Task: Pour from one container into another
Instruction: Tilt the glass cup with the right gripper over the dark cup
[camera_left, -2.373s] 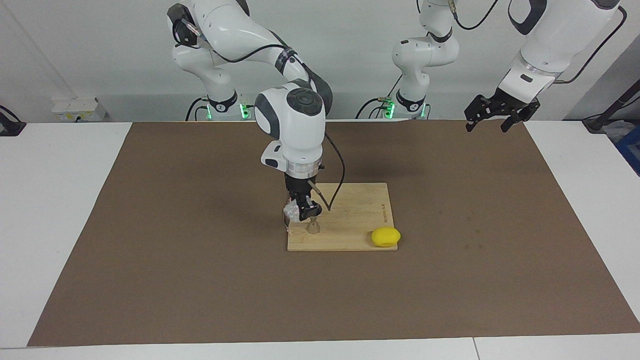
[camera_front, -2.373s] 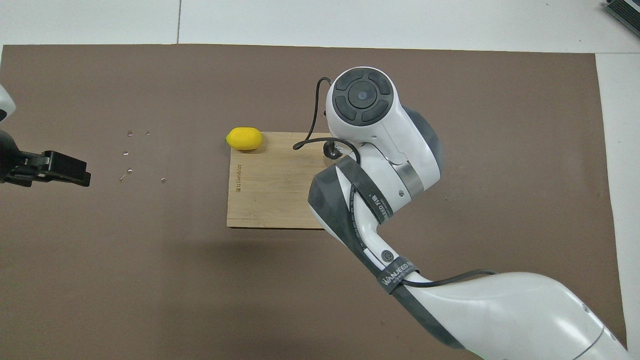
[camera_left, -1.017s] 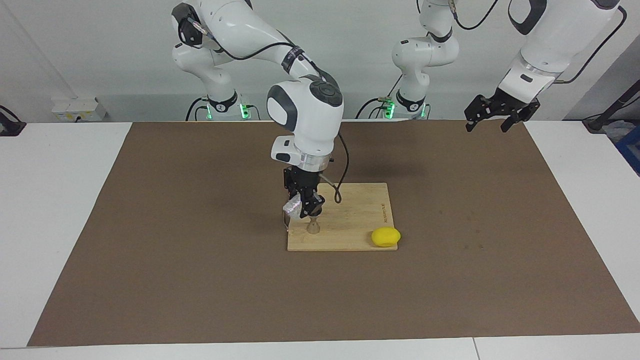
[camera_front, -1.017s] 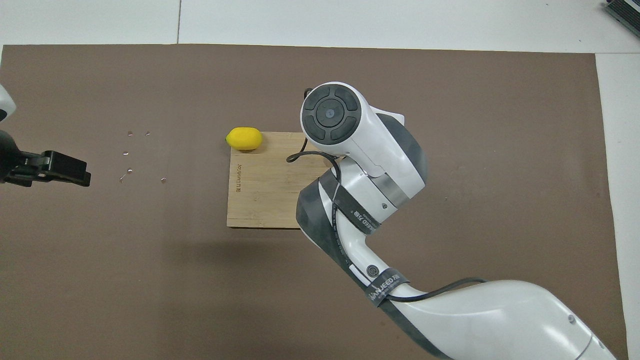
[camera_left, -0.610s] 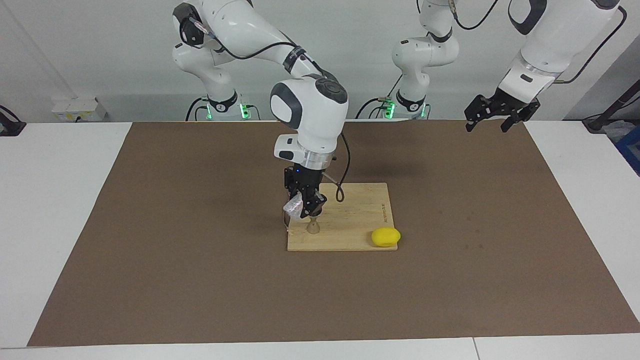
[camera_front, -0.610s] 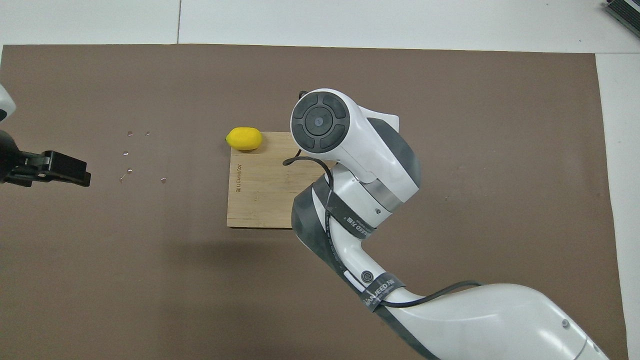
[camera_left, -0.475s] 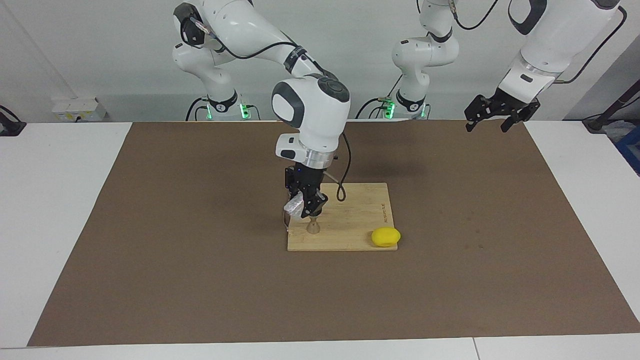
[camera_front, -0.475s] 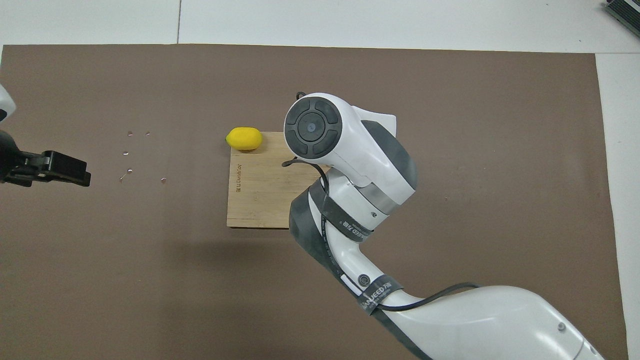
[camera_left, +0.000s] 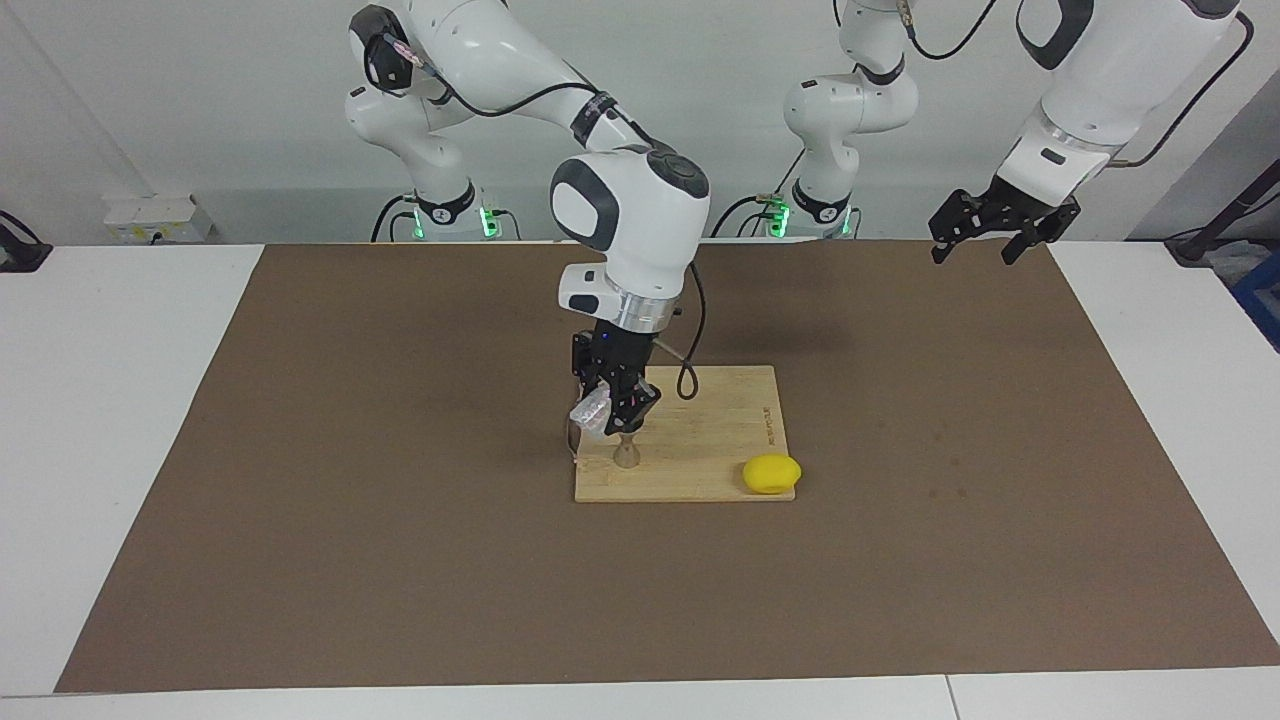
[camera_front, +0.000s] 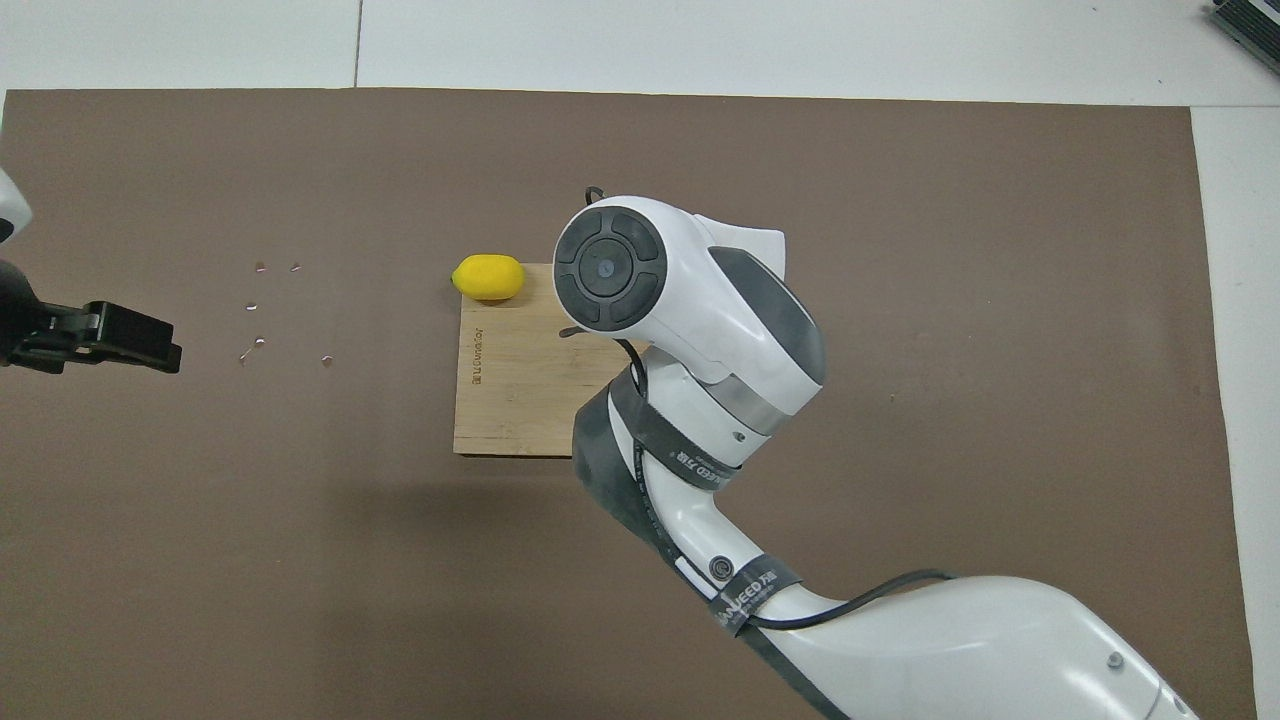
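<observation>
- Holding the glass tumbler (camera_left: 591, 413), the right gripper (camera_left: 612, 414) is clamped on it, tumbler tilted, above the metal jigger (camera_left: 626, 455).
- Jigger stands upright on the wooden board (camera_left: 715, 440), at the board's corner toward the right arm's end, farther from the robots; about 9 o'clock from the lemon (camera_left: 771, 473) in the facing view.
- Lemon sits at the board's other corner on that edge.
- Overhead: right arm covers tumbler and jigger; lemon (camera_front: 488, 277) at 11 o'clock of the board (camera_front: 520, 380).
- Left gripper (camera_left: 985, 245) waits, fingers spread wide, nothing in them, over the mat's edge at the left arm's end.
</observation>
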